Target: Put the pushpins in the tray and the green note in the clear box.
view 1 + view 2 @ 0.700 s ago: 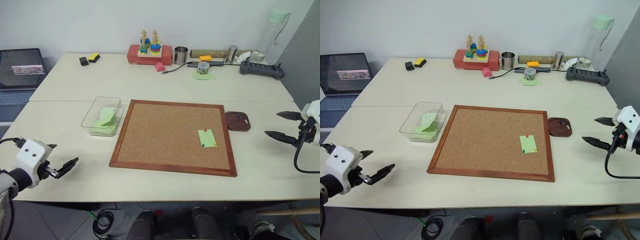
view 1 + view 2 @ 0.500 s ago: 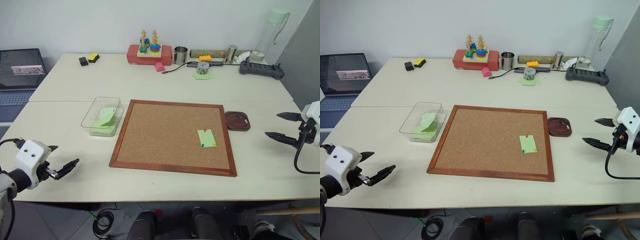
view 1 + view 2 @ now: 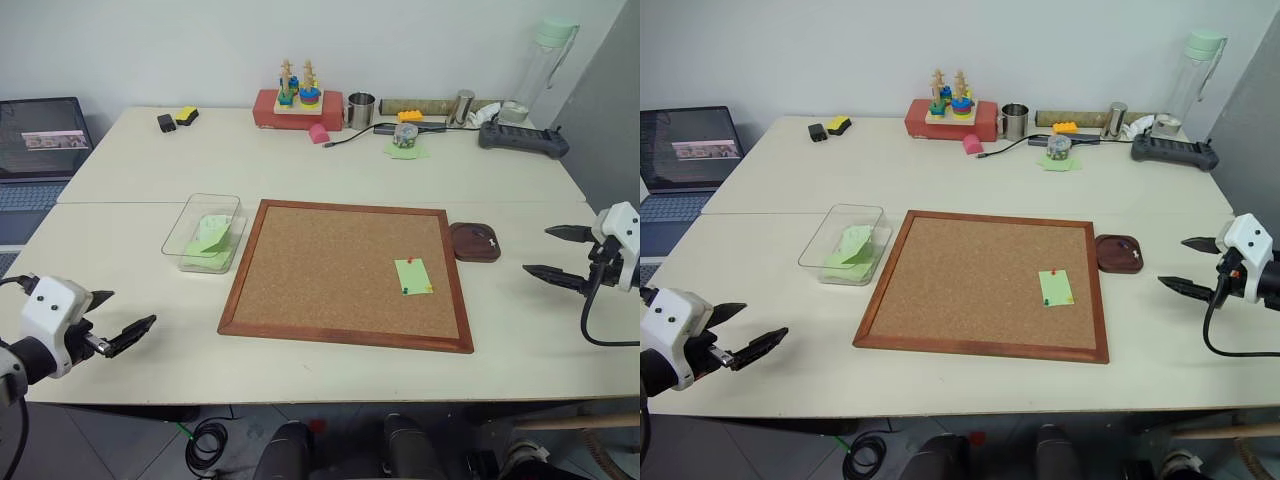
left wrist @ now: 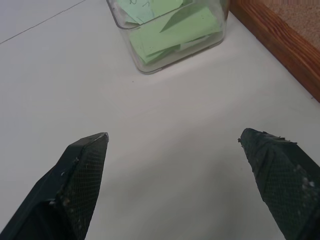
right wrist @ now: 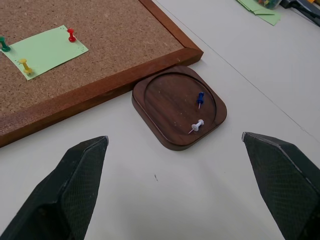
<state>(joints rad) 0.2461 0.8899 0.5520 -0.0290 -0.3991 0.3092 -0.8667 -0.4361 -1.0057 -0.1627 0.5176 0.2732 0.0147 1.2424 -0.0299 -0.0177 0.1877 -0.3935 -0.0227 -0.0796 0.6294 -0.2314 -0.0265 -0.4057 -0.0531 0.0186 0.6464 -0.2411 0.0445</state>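
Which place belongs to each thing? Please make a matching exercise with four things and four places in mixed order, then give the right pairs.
Things:
1. green note
2. blue pushpin
3. clear box
4. round jar

Places:
A. inside the tray
B. on the table, left of the corkboard
C. pinned on the corkboard
D. on a green paper near the table's far edge

Pairs: 1-C, 2-A, 3-B, 4-D

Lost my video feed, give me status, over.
Left gripper and right gripper open, empty. Green note pinned to corkboard by three pushpins. Tray holds two pins. Nothing in the way.
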